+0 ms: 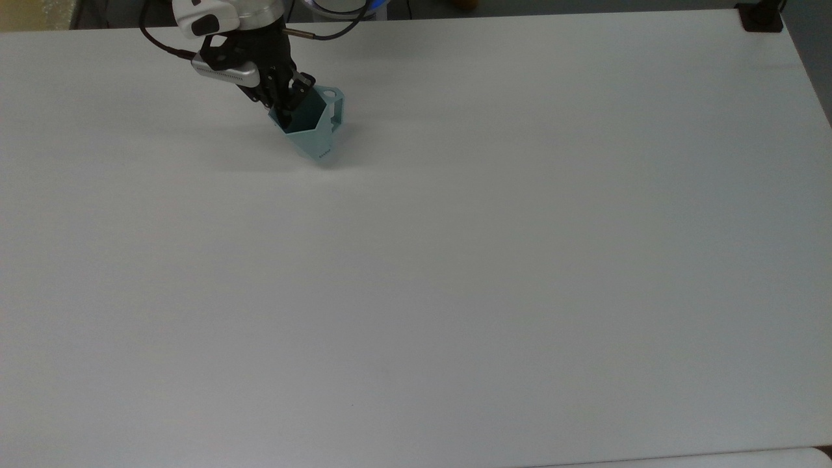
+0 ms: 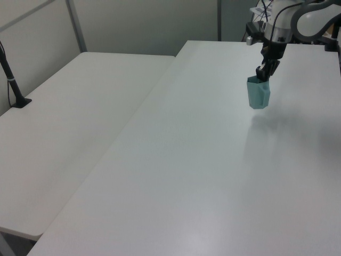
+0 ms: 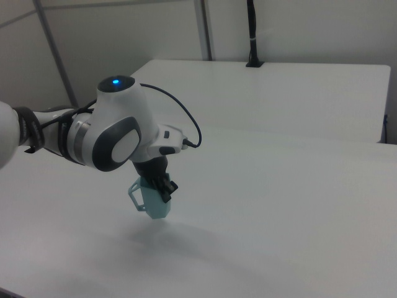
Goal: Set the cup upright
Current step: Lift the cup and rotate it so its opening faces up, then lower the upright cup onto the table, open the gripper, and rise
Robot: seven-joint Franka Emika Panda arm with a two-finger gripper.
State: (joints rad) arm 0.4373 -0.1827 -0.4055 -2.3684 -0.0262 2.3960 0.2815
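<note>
The pale teal faceted cup (image 1: 315,133) is held mouth up near the far left of the white table (image 1: 455,260) in the top view, its angular handle (image 1: 335,107) toward the top view's right. My gripper (image 1: 286,110) is shut on the cup's rim, one finger inside the mouth and one outside. In the left view the cup (image 2: 259,94) hangs straight below the gripper (image 2: 262,73), its base at or just above the tabletop; I cannot tell whether it touches. The right view has the cup (image 3: 151,200) under the gripper (image 3: 162,186), tilted slightly.
A black clamp (image 1: 757,16) sits at the table's far right corner in the top view. A second white table (image 2: 69,122) lies beside this one in the left view, with a black post (image 2: 13,80) on it. Cables trail from the arm's wrist (image 1: 240,39).
</note>
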